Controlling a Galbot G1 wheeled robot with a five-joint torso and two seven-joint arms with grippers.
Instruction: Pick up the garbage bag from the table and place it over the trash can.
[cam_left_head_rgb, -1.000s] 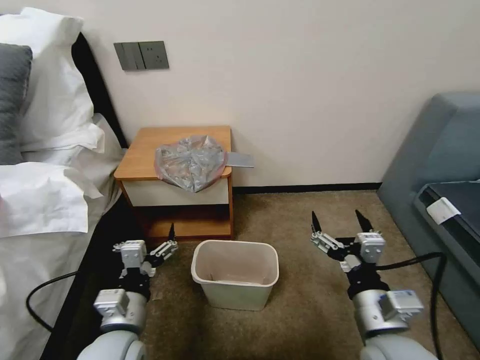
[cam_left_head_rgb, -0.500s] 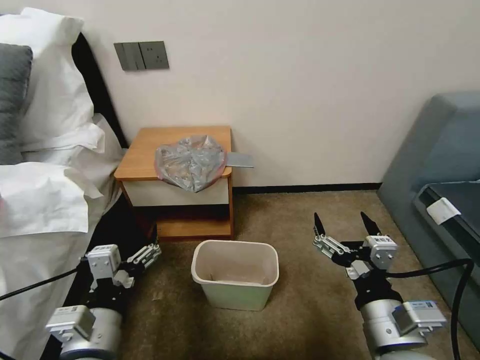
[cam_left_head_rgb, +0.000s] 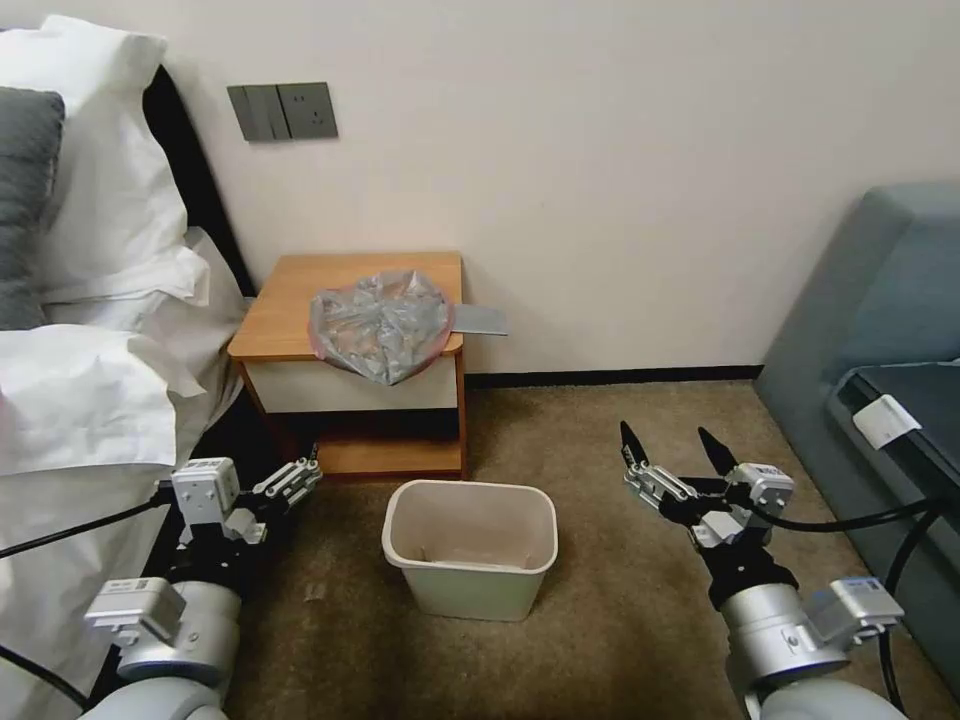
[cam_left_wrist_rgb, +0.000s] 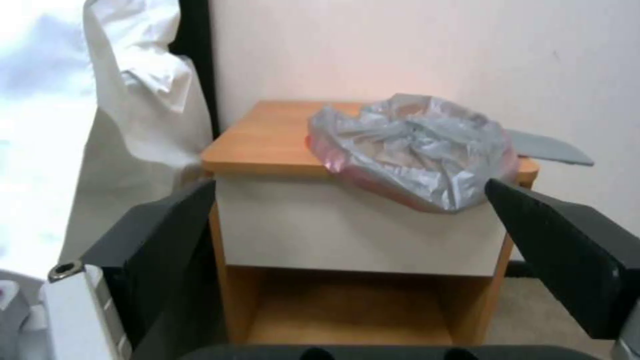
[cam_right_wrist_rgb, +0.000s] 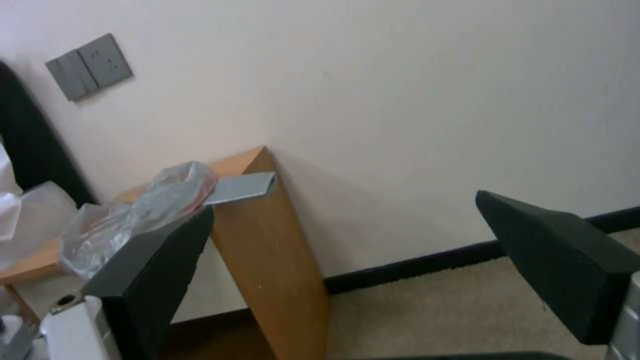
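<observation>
- The table (cam_left_head_rgb: 300, 300) stands against the wall beside the bed.
- The garbage bag (cam_left_head_rgb: 380, 320) lies crumpled on its top toward the right front corner, drooping over the front edge onto the white drawer front.
- The carpeted floor (cam_left_head_rgb: 600, 420) carries the trash can (cam_left_head_rgb: 470, 545), upright, just before the table's front.

Both arms are rounded silver-grey metal with black collars. The left gripper (cam_left_head_rgb: 300, 470) and right gripper (cam_left_head_rgb: 675, 452) have black pointed fingers, small white label-marked boxes and trailing black cables.
</observation>
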